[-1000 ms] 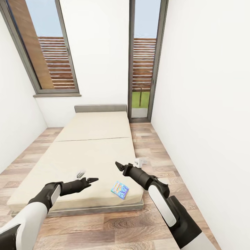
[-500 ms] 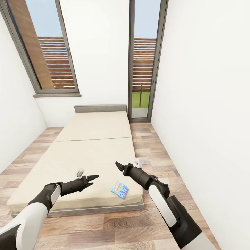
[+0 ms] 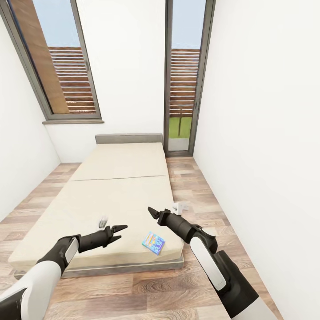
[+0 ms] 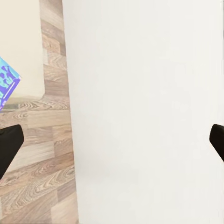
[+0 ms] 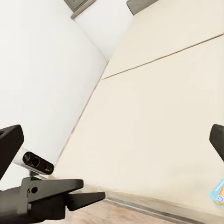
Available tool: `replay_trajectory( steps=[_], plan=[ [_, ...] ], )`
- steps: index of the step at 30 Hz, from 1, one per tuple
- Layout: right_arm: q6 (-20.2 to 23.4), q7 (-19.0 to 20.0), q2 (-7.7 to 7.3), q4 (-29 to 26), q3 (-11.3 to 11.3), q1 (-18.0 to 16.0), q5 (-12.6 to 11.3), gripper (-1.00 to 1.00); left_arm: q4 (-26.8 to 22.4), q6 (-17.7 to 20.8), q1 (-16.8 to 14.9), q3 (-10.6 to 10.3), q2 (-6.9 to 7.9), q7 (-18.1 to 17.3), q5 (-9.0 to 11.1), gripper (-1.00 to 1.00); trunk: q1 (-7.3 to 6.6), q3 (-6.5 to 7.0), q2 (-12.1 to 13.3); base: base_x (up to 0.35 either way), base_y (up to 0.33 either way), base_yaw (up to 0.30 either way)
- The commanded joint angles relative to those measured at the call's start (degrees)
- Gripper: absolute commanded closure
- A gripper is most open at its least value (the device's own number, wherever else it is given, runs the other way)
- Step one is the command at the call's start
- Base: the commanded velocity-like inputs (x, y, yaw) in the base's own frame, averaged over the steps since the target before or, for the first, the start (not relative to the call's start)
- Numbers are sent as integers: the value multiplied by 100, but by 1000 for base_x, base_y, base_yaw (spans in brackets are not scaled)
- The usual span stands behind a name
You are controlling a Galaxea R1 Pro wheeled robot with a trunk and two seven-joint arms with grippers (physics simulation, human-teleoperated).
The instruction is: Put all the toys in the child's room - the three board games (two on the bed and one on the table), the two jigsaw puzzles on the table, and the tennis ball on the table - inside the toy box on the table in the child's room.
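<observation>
Both pincers hang empty with jaws spread over the foot end of the bed: the left gripper near the middle of that end, the right gripper toward the near right corner. One bright blue board game lies flat on the mattress at that corner, between them, untouched. Judging from this, the task is far from finished: this game is not yet picked up.
</observation>
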Motion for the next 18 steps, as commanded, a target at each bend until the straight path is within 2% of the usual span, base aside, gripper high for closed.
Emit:
replay_trajectory(
  steps=[1,11,18],
  plan=[
    [25,7,1,-5,-5,-3,-20,-100,20,48,-5,57,-5,-45,-38,-100,1,-7,-5,0,0,0],
    [25,15,1,-14,-6,-3,-19,-100,224,45,1,491,-4,-109,-42,-100,1,-7,-5,0,0,0],
    [25,15,1,-15,-6,-3,-19,-100,319,48,13,576,0,-103,-40,-100,1,-7,-5,0,0,0]
  ],
)
